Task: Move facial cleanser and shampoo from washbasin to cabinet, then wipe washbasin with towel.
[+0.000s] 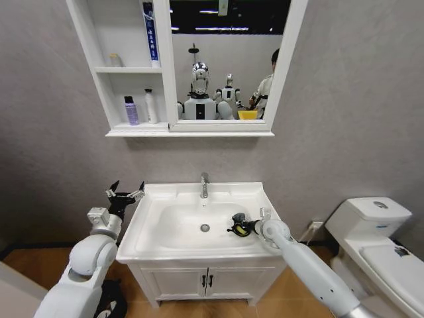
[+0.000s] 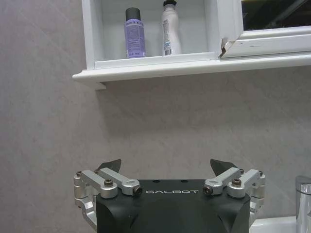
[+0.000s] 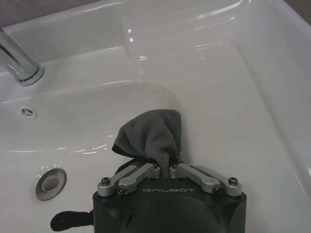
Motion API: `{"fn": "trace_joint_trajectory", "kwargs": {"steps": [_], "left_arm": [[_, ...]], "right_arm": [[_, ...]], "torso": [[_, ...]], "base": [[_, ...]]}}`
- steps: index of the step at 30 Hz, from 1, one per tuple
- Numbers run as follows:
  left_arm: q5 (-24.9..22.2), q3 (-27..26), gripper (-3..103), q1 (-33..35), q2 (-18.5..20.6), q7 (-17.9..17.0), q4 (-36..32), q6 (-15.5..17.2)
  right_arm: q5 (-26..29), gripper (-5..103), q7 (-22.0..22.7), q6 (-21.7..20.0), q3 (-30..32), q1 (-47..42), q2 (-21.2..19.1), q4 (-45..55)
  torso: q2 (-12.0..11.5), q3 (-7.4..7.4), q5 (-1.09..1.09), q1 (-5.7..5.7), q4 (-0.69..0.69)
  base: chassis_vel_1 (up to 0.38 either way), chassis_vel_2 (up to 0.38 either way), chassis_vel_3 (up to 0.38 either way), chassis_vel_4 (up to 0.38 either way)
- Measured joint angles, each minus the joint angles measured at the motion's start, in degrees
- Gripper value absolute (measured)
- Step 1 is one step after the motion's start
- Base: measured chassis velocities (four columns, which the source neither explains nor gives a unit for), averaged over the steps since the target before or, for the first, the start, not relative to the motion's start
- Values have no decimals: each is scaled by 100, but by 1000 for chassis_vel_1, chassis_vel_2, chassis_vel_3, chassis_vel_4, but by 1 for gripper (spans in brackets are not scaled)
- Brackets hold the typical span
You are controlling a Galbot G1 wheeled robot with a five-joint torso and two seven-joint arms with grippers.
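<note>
1. Right gripper (image 3: 167, 167), jaws clenched on the small dark grey folded towel (image 3: 153, 133), is down in the bowl of the white rectangular ceramic washbasin (image 1: 149, 218), on its right side. The towel bunches out ahead of the fingers and touches the bowl's sloping wall.
2. Left gripper (image 1: 124, 192) is held up beside the washbasin's left rim, fingers (image 2: 112, 165) spread apart and holding nothing, facing the wall below the cabinet.
3. Tall white cabinet (image 1: 99, 79) hangs on the wall above, joined to a white-framed mirror (image 1: 228, 59). Its lowest compartment holds a lilac bottle with a dark cap (image 1: 131, 110) and, just beside it, a white bottle with a dark top (image 1: 152, 106), both upright.
4. Top compartment: a small pale object, too small to tell. Same compartment: a tall blue-and-white tube (image 1: 150, 33) standing against the right wall.
5. Around the towel: chrome tap (image 1: 205, 185) at the back rim, metal drain (image 1: 205, 227) at the bowl's centre, well clear of the cloth.
6. Room: grey textured wall, low white two-door vanity with black handles (image 1: 206, 281) under the washbasin, white toilet (image 1: 377, 238) to the right, wood-toned floor.
</note>
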Motion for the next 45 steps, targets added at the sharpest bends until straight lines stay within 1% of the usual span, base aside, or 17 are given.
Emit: {"fn": "trace_joint_trajectory", "kwargs": {"steps": [2,4,5,7,11,14,17,23,25,30,34,39,41,42,43,44,45], "left_arm": [[3,13,100,3,-2,-5,-7,0],[22,44,100,8,-3,-18,-15,0],[22,44,100,8,-3,-18,-15,0],[29,93,100,4,-2,-24,-18,1],[29,144,100,-36,10,-41,-19,14],[29,181,100,-50,12,-46,-20,20],[29,191,100,-57,9,-49,-20,21],[25,196,100,-80,9,-50,-16,23],[24,201,100,-84,9,-51,-15,25],[23,188,100,-63,0,-56,-25,25],[23,132,100,-50,-29,-56,-30,26],[25,98,100,-29,-65,-54,-40,24],[26,79,100,-26,-68,-45,-42,20],[26,79,100,-26,-68,-45,-42,20],[26,73,100,-30,-68,-41,-41,19],[24,61,100,-36,-69,-29,-35,15],[24,61,100,-35,-72,-25,-33,12]], "right_arm": [[-174,3,-167,96,21,-14,1,-2],[-602,3,-665,360,90,-63,16,12],[-602,3,-665,360,90,-63,16,12],[-902,3,-1167,713,169,-74,27,34],[-1155,3,-1502,939,242,-61,-1,93],[-1226,3,-1472,907,327,-37,-36,202],[-1157,3,-1122,695,507,27,-106,303],[-915,3,-898,520,720,280,-198,16],[-855,3,-908,504,729,370,-207,-126],[-662,3,-1538,580,659,836,-215,-917],[-882,3,-1973,720,589,1030,-135,-1239],[-913,3,-1855,679,491,1115,-45,-1296],[-970,1,-1598,602,419,1138,0,-1296],[-970,1,-1598,602,419,1138,0,-1296],[-1003,4,-1527,596,409,1139,13,-1300],[-1241,20,-1368,596,403,1086,27,-1347],[-1266,26,-1363,596,410,1075,27,-1362]], "torso": [[0,0,0,0,0],[-1,0,2,1,0],[-1,0,2,1,0],[0,0,1,0,1],[0,-1,2,0,4],[0,-1,2,1,4],[0,-1,2,0,5],[0,-1,2,0,5],[0,-1,2,0,4],[0,-1,2,0,5],[0,-1,3,0,5],[1,-1,2,0,6],[1,-1,1,0,5],[1,-1,1,0,5],[1,-1,2,-1,6],[1,-1,2,0,5],[0,-1,3,0,4]], "base": [[0,0,0,0],[0,0,0,0],[0,0,0,0],[0,0,0,0],[0,0,0,0],[0,0,0,0],[0,0,0,0],[0,0,0,0],[0,0,0,0],[0,0,0,0],[0,0,0,0],[0,0,0,0],[0,0,0,0],[0,0,0,0],[0,0,0,0],[0,0,0,0],[0,0,0,0]]}}
